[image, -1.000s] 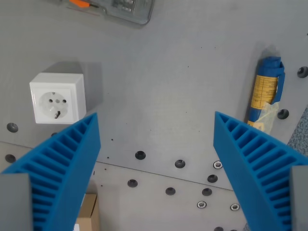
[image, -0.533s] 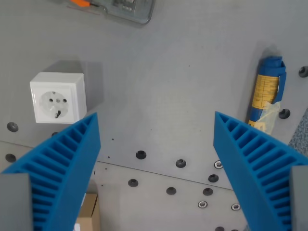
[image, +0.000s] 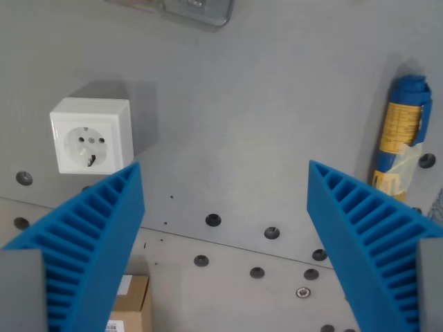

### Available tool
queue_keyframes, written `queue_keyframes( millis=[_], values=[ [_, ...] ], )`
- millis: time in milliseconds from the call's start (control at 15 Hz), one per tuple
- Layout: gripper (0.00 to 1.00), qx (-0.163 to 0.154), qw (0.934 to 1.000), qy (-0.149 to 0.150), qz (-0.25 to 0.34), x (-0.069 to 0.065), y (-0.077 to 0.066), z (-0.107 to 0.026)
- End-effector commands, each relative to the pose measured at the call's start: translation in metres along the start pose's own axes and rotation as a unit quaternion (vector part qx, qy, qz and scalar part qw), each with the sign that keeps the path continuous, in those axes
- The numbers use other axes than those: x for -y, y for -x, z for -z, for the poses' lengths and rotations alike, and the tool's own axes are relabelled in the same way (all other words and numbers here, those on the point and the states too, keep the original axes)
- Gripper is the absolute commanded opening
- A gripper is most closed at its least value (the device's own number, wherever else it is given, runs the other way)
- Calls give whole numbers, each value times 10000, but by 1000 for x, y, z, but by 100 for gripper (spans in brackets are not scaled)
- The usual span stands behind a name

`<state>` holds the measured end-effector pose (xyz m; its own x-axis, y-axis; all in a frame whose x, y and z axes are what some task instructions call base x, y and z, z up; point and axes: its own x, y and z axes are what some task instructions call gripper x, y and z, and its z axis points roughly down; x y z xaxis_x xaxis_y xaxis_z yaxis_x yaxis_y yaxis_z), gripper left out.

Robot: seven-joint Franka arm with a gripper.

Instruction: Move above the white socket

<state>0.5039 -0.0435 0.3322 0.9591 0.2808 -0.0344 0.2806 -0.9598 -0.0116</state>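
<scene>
Clearly off-centre: my gripper hangs over the grey perforated table with its ribbed blue fingers spread wide and nothing between them. The white socket sits upright on the table, face up, toward the wrist view's left and slightly above the tip of the left-hand finger, well outside the gap between the jaws. A blue-and-yellow tube lies far from the socket, at the wrist view's right edge, its long axis running nearly top to bottom. A cardboard box peeks out below the socket. As I judge it, the coming move is a sideways shift toward the socket.
</scene>
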Motion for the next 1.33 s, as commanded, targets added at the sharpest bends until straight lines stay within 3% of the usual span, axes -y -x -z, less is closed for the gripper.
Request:
queue_keyframes(
  millis=[67,1333],
  values=[
    [100,-497,9984,234,-161,13,7,-15],
    [100,-671,9971,236,-276,82,34,-105]
  ],
)
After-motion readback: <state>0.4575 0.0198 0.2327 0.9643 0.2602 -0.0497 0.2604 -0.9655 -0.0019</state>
